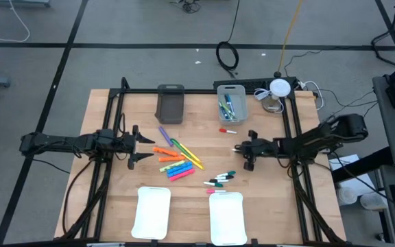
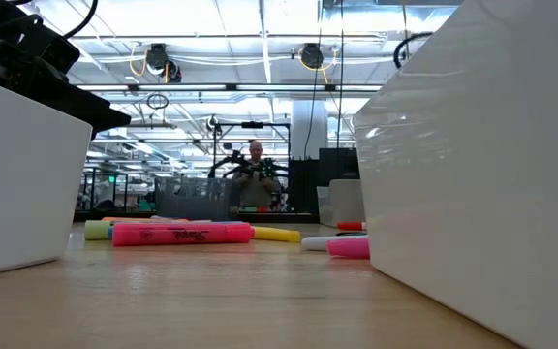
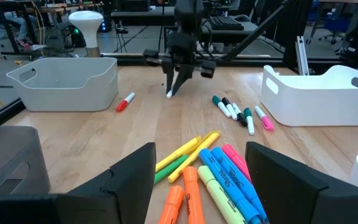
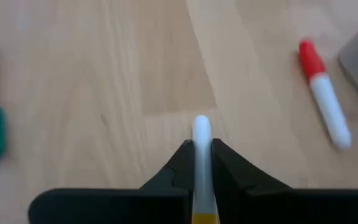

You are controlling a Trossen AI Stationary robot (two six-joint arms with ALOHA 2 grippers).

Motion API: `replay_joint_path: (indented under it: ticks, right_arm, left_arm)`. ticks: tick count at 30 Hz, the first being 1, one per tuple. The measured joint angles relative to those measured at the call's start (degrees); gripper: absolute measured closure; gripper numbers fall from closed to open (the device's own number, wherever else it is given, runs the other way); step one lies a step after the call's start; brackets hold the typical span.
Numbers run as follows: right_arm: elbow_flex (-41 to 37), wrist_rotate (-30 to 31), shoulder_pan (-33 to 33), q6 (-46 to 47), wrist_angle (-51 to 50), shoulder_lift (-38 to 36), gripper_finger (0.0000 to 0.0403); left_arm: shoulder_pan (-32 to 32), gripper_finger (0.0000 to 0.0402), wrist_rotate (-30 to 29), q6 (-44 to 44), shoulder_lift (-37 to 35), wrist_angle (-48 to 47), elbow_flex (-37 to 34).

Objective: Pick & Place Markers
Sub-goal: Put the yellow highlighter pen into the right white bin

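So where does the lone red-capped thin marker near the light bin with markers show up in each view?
High view: red-capped marker lies just below the light bin.
Low view: cannot tell it apart.
Left wrist view: it lies right of that bin.
Right wrist view: it lies beyond the right gripper, shut on a white-barrelled marker.
Shared landmark: the right gripper.
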Motion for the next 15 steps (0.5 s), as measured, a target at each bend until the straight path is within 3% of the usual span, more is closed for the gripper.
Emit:
replay_joint_path:
  ticks: [7,15]
  right_arm:
    - [0.2,-4.88,0.02,-3.19,13.8,-6.64,0.0383]
    - [0.28,-11.57,0.04,-5.18,32.33,-7.41,0.0383]
  left_arm:
    - [-0.01,0.0151,0.01,0.0,0.0,0.01,0.0]
    - [0.0,0.0151,0.0,0.0,0.0,0.02,0.02]
